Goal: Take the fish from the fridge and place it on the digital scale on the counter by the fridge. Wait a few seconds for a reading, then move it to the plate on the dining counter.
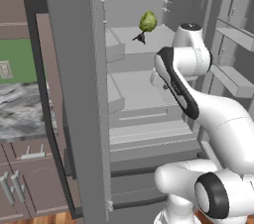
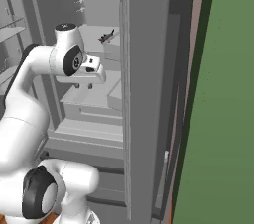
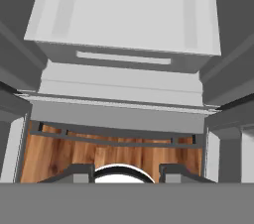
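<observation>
End effector open wide, empty; fish on fridge shelf above it.

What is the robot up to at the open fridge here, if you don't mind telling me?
The white arm is reaching into the tall grey fridge, whose doors stand open. The small dark fish lies on an upper pale grey shelf, untouched. The claw is open and holds nothing; it points down over the fridge's lower drawers and the wooden floor, below the fish's shelf. The grey-white marble counter sits left of the fridge. Nothing has been picked up yet.
</observation>
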You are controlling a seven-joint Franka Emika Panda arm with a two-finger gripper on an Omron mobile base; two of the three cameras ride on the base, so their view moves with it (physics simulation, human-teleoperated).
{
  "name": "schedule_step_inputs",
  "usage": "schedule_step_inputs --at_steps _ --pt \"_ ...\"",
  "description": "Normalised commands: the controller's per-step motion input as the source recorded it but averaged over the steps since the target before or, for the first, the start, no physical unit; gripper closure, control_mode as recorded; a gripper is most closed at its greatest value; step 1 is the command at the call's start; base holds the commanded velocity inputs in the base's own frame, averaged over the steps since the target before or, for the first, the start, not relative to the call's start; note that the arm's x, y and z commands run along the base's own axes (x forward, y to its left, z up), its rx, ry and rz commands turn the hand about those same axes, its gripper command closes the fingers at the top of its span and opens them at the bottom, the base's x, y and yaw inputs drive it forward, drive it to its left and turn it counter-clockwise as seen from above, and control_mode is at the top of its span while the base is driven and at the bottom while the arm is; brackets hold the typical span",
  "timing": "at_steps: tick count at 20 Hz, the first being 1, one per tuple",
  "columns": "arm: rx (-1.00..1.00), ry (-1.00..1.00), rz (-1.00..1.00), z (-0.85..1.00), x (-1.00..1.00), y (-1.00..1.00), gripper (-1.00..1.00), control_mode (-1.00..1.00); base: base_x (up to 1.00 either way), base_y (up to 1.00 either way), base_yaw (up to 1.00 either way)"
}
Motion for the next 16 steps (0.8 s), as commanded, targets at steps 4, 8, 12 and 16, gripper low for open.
schedule_step_inputs --at_steps 4,8,12,16 --pt "0.00 -0.04 0.00 0.00 -0.21 0.05 -1.00 -1.00 0.00 0.00 0.00" --pt "0.00 -0.24 0.00 0.21 -0.42 0.00 -1.00 -1.00 0.00 0.00 0.00" --pt "0.00 -0.35 0.00 0.53 -0.20 0.00 -1.00 -1.00 0.00 0.00 0.00" --pt "0.00 -0.36 0.00 0.66 -0.01 0.00 -1.00 -1.00 0.00 0.00 0.00"
